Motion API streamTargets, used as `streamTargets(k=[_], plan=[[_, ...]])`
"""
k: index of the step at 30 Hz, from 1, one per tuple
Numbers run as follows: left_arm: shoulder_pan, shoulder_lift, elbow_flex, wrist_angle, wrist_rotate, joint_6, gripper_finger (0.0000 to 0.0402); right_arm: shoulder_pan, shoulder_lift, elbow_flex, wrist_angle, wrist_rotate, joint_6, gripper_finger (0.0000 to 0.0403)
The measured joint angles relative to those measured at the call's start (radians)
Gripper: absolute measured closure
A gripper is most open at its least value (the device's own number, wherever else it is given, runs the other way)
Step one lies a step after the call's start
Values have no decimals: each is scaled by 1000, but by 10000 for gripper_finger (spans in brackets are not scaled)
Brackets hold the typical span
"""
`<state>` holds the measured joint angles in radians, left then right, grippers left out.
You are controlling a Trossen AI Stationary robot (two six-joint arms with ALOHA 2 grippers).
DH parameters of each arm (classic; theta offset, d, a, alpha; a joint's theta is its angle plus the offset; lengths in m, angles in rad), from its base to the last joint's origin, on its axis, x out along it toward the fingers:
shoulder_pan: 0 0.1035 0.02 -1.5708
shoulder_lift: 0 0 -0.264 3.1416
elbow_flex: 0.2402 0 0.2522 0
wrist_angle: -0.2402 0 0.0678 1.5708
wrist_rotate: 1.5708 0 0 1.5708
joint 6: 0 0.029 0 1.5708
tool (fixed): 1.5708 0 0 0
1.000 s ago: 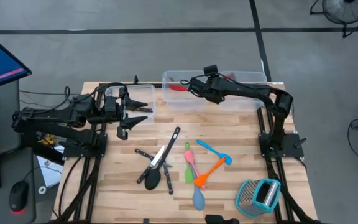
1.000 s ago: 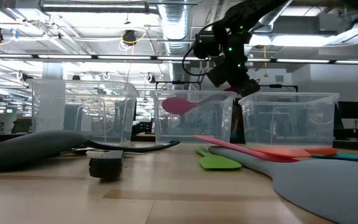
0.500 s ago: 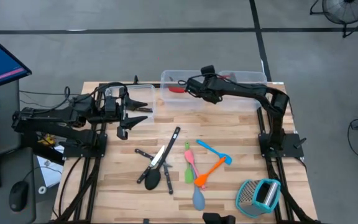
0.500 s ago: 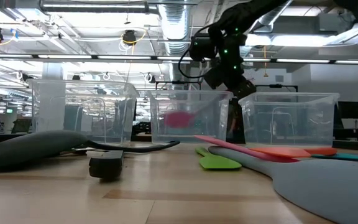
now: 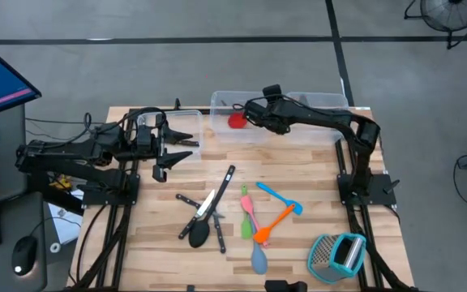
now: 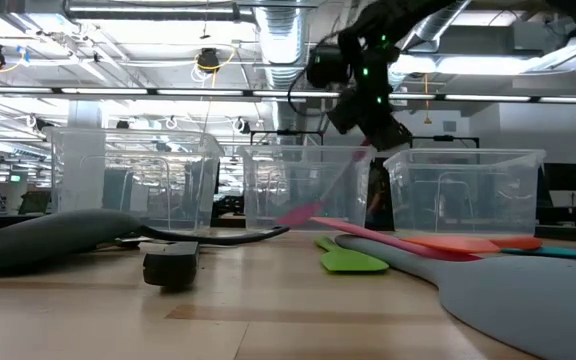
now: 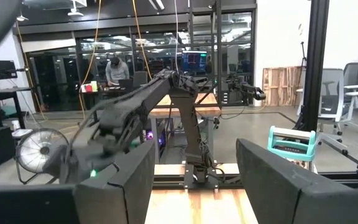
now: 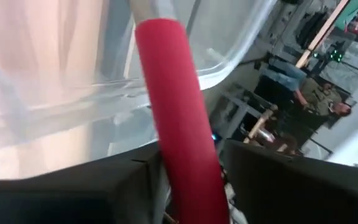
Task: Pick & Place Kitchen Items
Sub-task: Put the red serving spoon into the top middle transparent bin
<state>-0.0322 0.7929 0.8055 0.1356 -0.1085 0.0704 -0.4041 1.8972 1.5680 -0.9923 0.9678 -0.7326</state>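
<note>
Right gripper [image 5: 246,119] fingers opening, red spoon [image 5: 237,120] dropping into the middle bin [image 5: 217,104]; left gripper [image 5: 186,144] open, empty; knives [image 5: 207,206], black spoon [image 5: 200,235], spatulas [image 5: 272,225] remain on the desk [image 5: 298,259].

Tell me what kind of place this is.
Probably a robotics lab in an open-plan industrial workspace: exposed ceiling ducts, another robot arm on a bench beyond the table, and people at desks in front of glass.

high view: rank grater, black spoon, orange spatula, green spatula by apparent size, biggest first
1. Grater: clearly the bulkiest.
2. Black spoon, then orange spatula: the spoon is clearly longer; the spoon partly lies among the knives.
3. Green spatula: looks shortest, though the pink spatula beside it overlaps it, so this is unsure.
</note>
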Motion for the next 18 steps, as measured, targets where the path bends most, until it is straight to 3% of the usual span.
streamTargets(k=[8,18], plan=[[0,0,0,0,-1,0,198,27,-53,177,-110,-160,57,159],[0,0,0,0,-6,-1,198,93,-138,458,-312,-394,381,154]])
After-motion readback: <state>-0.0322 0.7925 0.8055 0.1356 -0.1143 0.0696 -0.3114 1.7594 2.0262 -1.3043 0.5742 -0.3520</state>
